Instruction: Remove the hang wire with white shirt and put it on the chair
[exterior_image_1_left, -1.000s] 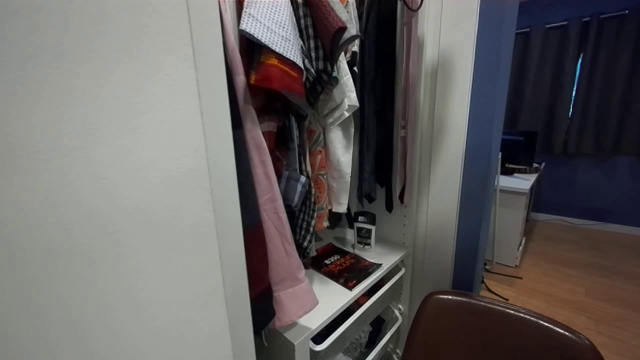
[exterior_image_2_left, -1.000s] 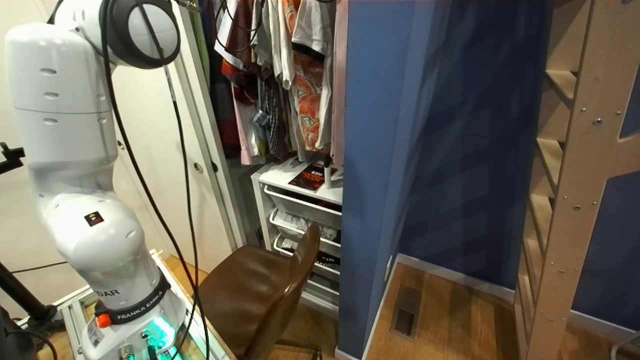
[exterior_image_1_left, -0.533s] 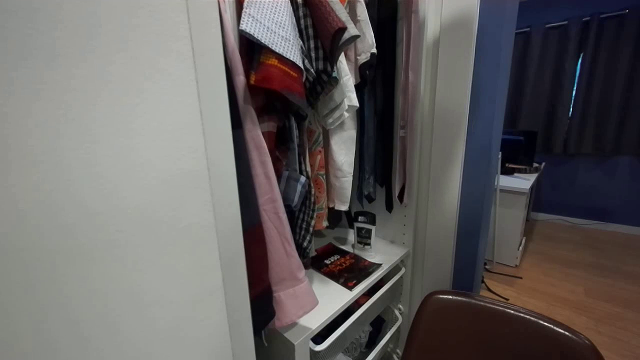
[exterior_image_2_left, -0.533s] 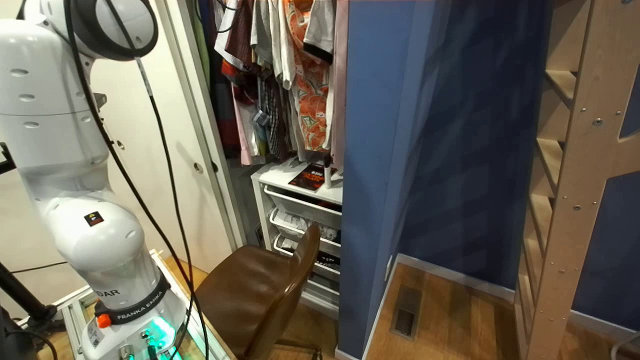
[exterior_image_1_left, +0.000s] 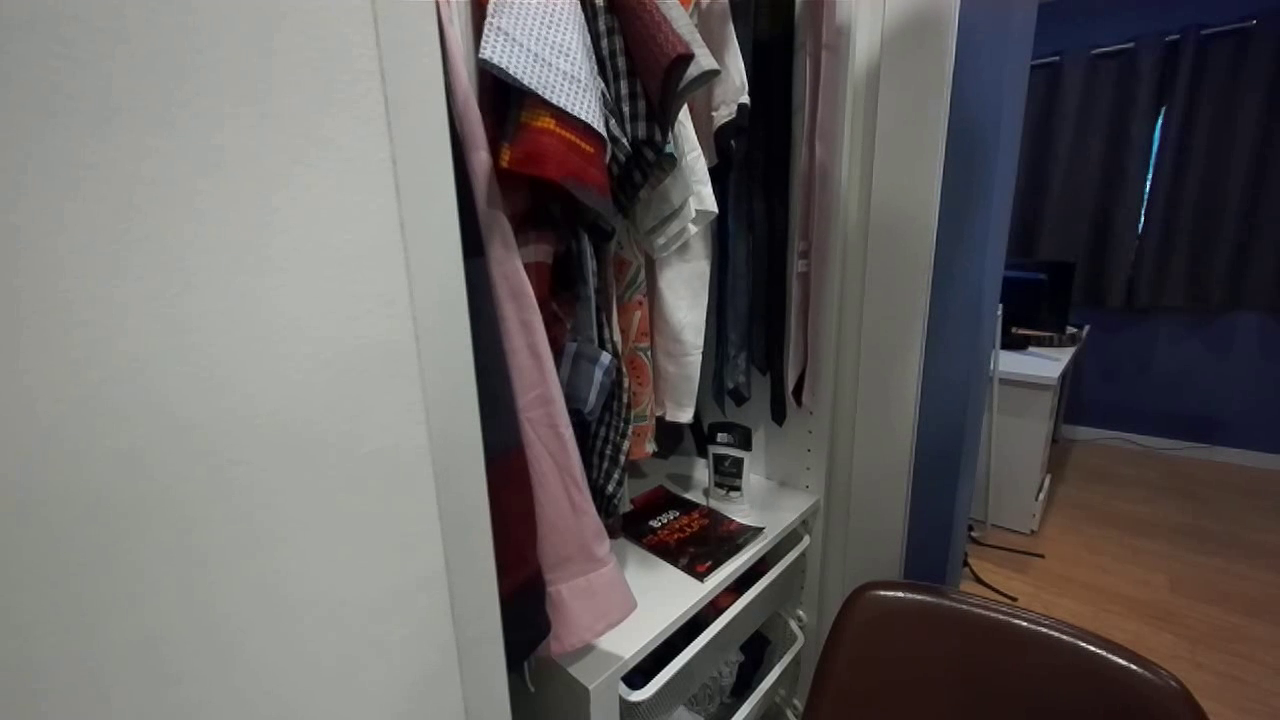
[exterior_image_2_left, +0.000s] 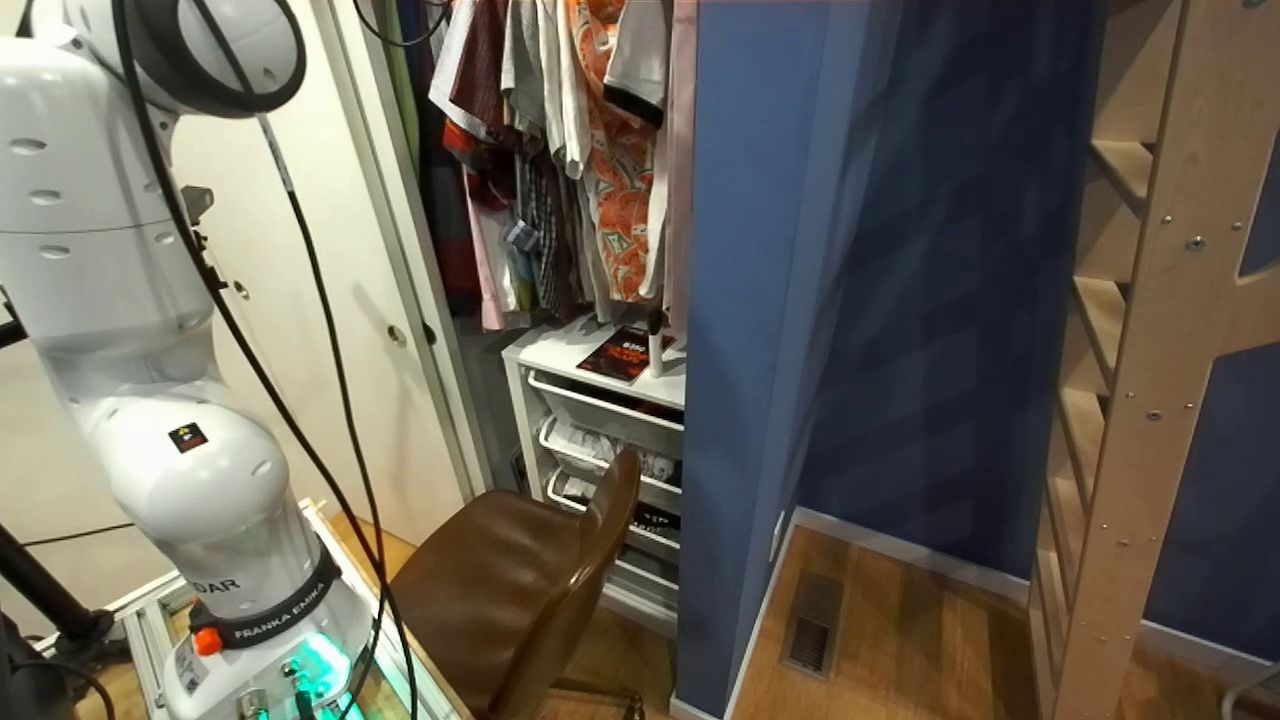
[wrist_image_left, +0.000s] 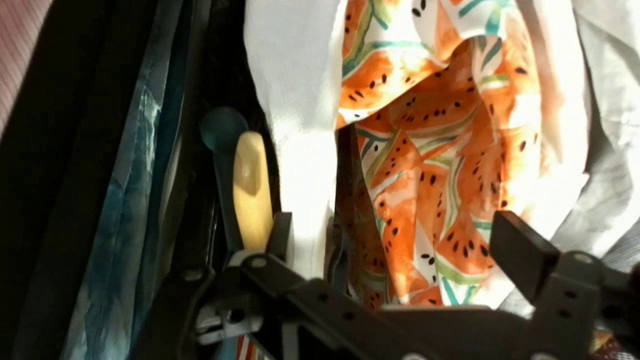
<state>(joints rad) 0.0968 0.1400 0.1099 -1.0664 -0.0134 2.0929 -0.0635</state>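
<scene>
- In the wrist view your hang wire (wrist_image_left: 252, 202) shows a smooth, rounded, pale tan end; the rest is hidden.
- Beside it the white shirt (wrist_image_left: 300, 110) hangs next to the watermelon-print garment (wrist_image_left: 430, 190); in an exterior view the shirt's sleeve (exterior_image_2_left: 637, 60) is edged black.
- Your gripper (wrist_image_left: 400, 240) is spread wide, grasping nothing.
- The hang wire's end lies just outside the jaw on the wrist view's left, the shirt just inside; you can't tell whether either touches it.
</scene>
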